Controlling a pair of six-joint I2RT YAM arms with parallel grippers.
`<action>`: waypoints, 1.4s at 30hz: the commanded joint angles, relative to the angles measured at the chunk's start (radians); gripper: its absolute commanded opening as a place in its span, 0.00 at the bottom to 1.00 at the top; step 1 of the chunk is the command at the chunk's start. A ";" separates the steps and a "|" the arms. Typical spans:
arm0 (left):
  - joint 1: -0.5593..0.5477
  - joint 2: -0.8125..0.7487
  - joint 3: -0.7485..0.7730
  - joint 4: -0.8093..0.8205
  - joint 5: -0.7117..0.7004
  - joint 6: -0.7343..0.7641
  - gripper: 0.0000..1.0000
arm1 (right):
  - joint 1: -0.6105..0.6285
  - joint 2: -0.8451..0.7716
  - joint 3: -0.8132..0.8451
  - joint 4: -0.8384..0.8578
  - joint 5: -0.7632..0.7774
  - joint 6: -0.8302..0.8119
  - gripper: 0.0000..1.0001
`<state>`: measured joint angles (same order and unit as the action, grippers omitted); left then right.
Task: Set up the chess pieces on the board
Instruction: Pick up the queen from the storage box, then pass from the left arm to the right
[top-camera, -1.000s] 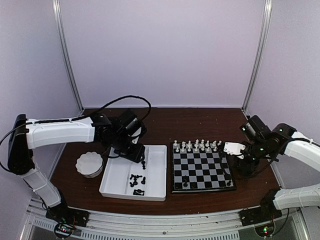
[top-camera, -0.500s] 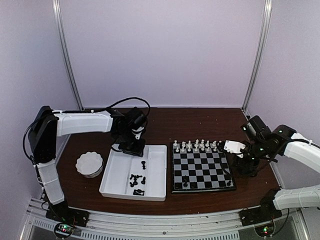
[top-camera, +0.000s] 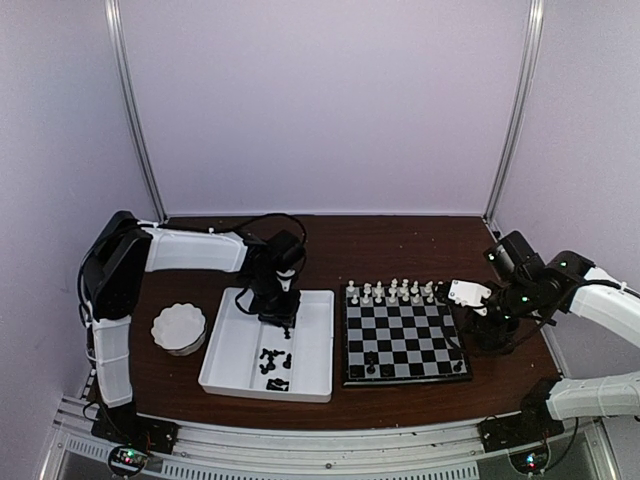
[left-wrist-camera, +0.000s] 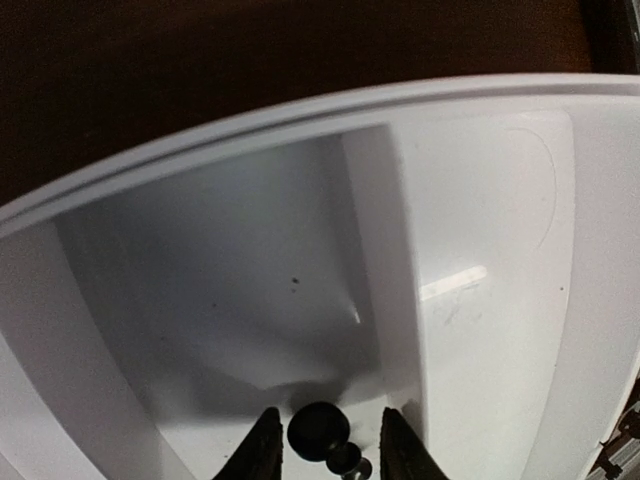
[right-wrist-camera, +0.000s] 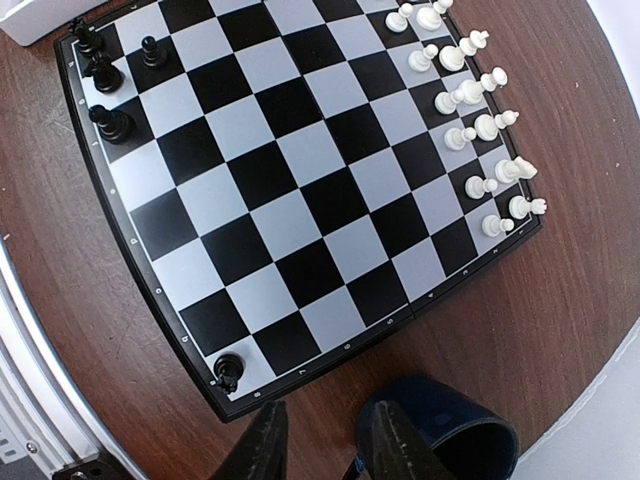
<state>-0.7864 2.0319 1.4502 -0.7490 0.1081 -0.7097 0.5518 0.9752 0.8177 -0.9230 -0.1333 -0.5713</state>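
My left gripper (top-camera: 281, 320) is down inside the white tray, open, its fingers either side of one black chess piece (left-wrist-camera: 320, 436) with a gap on each side. More black pieces (top-camera: 272, 360) lie loose in the tray. The board (top-camera: 405, 335) has white pieces (top-camera: 392, 292) along its far rows and a few black pieces (top-camera: 370, 365) at its near edge. In the right wrist view the board (right-wrist-camera: 300, 200) shows a black piece (right-wrist-camera: 228, 371) on a corner square. My right gripper (right-wrist-camera: 325, 440) is open and empty over the table beside the board's right edge.
The white divided tray (top-camera: 228, 362) sits left of the board; its divider wall (left-wrist-camera: 400, 260) runs just right of my left fingers. A white scalloped bowl (top-camera: 179, 328) stands left of the tray. A dark blue cup (right-wrist-camera: 445, 430) sits right beside my right fingers.
My left arm has swung right and lowered into the tray, bringing its open fingers around a single black piece. My right arm has barely moved.
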 joint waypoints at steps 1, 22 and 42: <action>-0.002 0.019 0.008 0.025 0.018 -0.026 0.33 | -0.004 -0.017 -0.011 0.008 -0.012 0.002 0.32; -0.002 -0.166 0.010 -0.004 -0.081 0.002 0.10 | -0.003 -0.027 0.009 -0.006 -0.046 -0.004 0.29; -0.022 -0.550 -0.315 0.824 0.138 -0.371 0.10 | 0.122 0.427 0.650 0.192 -0.446 0.230 0.38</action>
<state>-0.7948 1.5642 1.1683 -0.1387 0.2398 -0.9775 0.6121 1.3460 1.4021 -0.7959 -0.5274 -0.4171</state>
